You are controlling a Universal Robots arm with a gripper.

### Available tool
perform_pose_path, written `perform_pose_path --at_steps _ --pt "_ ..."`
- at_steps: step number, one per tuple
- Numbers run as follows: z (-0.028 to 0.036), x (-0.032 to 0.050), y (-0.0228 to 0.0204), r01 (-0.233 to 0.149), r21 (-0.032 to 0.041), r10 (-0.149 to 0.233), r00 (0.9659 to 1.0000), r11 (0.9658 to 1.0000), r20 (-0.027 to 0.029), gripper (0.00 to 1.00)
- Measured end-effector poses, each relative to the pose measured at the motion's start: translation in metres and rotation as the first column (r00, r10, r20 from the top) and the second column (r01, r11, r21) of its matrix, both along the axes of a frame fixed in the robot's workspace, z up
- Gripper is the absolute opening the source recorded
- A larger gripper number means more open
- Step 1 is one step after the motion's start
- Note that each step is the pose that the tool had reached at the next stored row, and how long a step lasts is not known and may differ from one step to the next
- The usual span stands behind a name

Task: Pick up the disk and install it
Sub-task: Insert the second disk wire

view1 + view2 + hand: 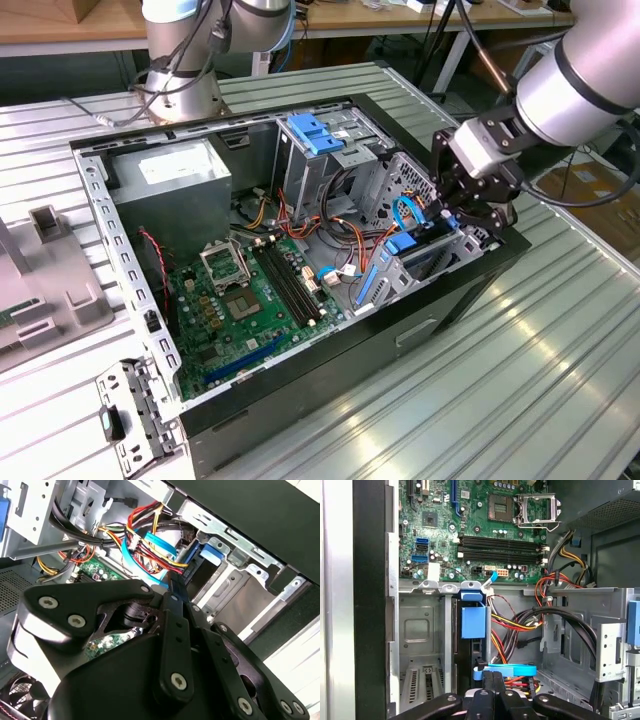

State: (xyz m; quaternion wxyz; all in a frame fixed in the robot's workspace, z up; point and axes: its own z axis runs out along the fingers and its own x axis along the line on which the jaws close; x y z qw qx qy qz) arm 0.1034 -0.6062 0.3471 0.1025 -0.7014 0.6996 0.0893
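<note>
The disk (472, 622) stands on edge in a slot of the drive cage at the case's front corner, its blue tab facing up. In the exterior view the disk's blue rail (403, 243) shows inside the cage at the exterior view's right. My gripper (492, 677) hangs just over the end of that slot, beside a blue looped cable (507, 670). Its black fingers (175, 597) are pressed together with nothing between them. The frames do not show whether they touch the disk. In the exterior view the gripper (462, 215) sits over the cage's rim.
The open case (470, 290) lies on a ribbed metal table. Inside are a green motherboard (240, 300), a grey power-supply box (170, 180) and a light-blue latch (315, 132). Red, yellow and black cables (520, 625) crowd the disk; an empty bay (420, 645) adjoins it.
</note>
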Motion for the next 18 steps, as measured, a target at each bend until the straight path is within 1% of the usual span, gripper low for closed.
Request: perform_pose_path --at_steps 2,3,11,14,15,17,18 --pt "-0.0011 0.0000 -0.0009 0.000 0.0029 0.000 1.0000 1.0000 -0.0003 0.11" --pt "-0.0027 0.0000 -0.0011 0.000 0.0030 0.000 1.0000 1.0000 -0.0009 0.11" --pt "-0.0081 0.0000 -0.0020 0.000 0.0045 0.000 1.0000 1.0000 -0.0025 0.11" --pt "-0.0083 0.0000 -0.0023 0.000 0.0064 0.000 1.0000 1.0000 -0.0026 0.11" --pt "-0.0077 0.0000 -0.0023 0.000 0.0082 0.000 1.0000 1.0000 -0.0026 0.11" --pt "-0.0052 0.0001 -0.0023 0.000 0.0093 0.000 1.0000 1.0000 -0.0025 0.11" --pt "-0.0033 0.0004 -0.0024 0.000 0.0083 0.000 1.0000 1.0000 -0.0026 0.11"
